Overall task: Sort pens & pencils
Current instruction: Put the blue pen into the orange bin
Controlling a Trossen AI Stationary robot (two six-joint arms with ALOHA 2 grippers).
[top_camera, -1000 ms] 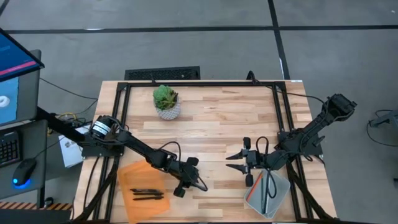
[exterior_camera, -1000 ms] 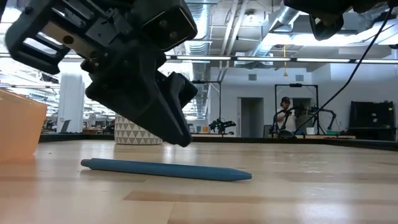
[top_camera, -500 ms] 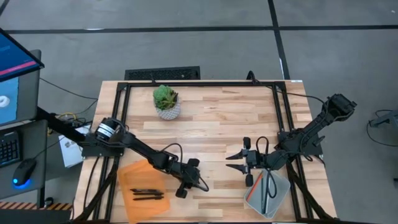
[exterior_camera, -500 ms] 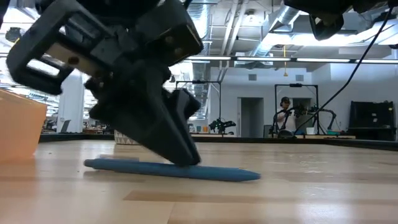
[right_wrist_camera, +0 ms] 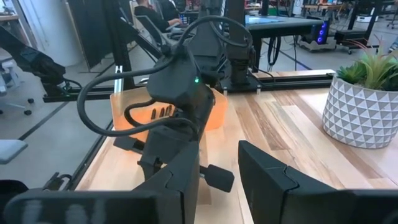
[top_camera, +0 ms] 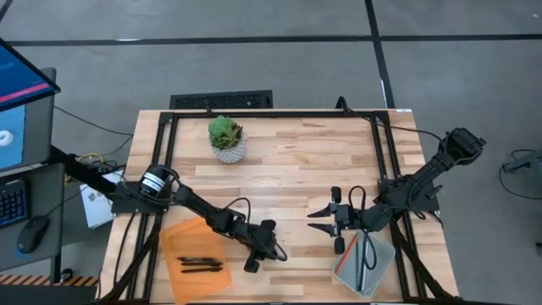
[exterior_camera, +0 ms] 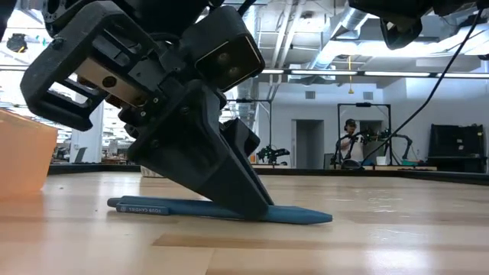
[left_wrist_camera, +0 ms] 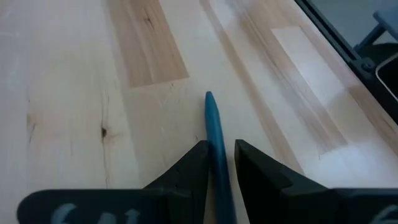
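A blue pen (left_wrist_camera: 211, 115) lies flat on the wooden table near its front edge, in the middle. My left gripper (left_wrist_camera: 219, 149) is down on it, open, one finger on either side of the pen's middle (exterior_camera: 221, 208). In the high view the gripper (top_camera: 264, 252) covers most of the pen. Black pens (top_camera: 199, 263) lie in the orange tray (top_camera: 182, 241) at the front left. Pencils (top_camera: 360, 258) lie in the grey tray (top_camera: 381, 254) at the front right. My right gripper (top_camera: 320, 220) hangs open and empty above the table, beside the grey tray. My left gripper stands astride the blue pen's middle (left_wrist_camera: 214, 146), its fingers slanting down from the table's left and lying along the pen. One finger (left_wrist_camera: 198, 158) lies against the pen's side; a thin gap shows at the other. The pen rests flat on the table.
A potted plant (top_camera: 227, 138) in a white patterned pot stands at the far left of the table. A black frame (top_camera: 271, 114) runs round the tabletop. Bare wood lies between the two arms. People and desks show in the room beyond.
My left gripper has come down and a little toward the table's right edge, onto the blue pen, and its fingers now reach the table on either side of it. The pen has shifted slightly and rolled, so its printed side shows.
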